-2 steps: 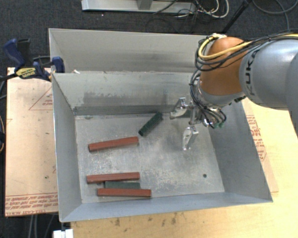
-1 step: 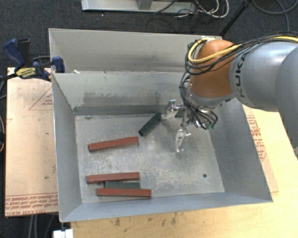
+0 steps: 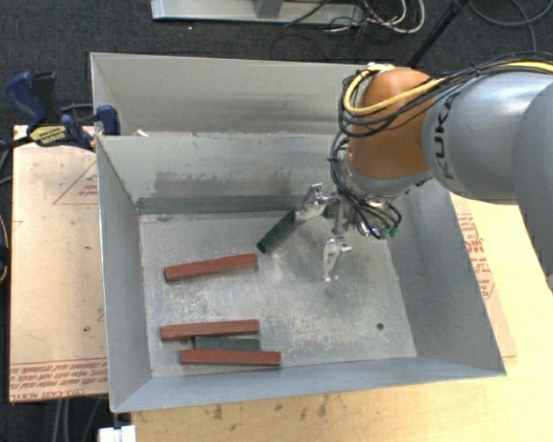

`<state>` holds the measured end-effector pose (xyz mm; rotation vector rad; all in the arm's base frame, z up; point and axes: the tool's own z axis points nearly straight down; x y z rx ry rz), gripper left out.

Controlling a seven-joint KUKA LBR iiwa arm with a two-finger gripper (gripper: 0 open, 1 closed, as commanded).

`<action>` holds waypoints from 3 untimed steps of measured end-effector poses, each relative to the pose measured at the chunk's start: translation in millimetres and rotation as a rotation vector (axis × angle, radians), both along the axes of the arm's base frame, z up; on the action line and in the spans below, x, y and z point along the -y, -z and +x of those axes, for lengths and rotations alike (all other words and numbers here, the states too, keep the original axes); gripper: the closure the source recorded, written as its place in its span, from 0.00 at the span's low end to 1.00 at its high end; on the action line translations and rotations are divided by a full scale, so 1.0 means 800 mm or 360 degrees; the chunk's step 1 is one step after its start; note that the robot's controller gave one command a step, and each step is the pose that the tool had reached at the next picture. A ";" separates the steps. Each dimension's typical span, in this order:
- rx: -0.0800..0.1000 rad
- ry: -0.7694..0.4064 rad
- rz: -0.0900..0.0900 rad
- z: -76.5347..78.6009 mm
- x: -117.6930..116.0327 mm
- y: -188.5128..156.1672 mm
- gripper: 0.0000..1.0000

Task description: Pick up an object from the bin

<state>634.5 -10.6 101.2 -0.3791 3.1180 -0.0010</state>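
Fingers (image 3: 333,256) spread, empty. Short dark green rigid bar (image 3: 276,233) just beside gripper (image 3: 321,238): probably light, stiff, slick. Pinch across narrow width, mid-length.

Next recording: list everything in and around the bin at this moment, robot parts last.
red-brown bars: 3, red-brown; one left of centre, two at the front
dark green bar: 1, dark green; between the two front bars
dark green stick: 1, dark green; tilted, mid-floor, beside the gripper
bin: 1, grey metal
arm: 1, silver with an orange cover; from the right
gripper: 1, metal; jaws open, right of centre
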 end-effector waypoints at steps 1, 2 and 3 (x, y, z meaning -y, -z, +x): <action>0.0033 0.0402 0.0012 0.025 -0.098 0.027 1.00; 0.0033 0.0402 0.0012 0.025 -0.098 0.027 1.00; 0.0010 0.0345 0.0004 0.017 -0.131 -0.174 1.00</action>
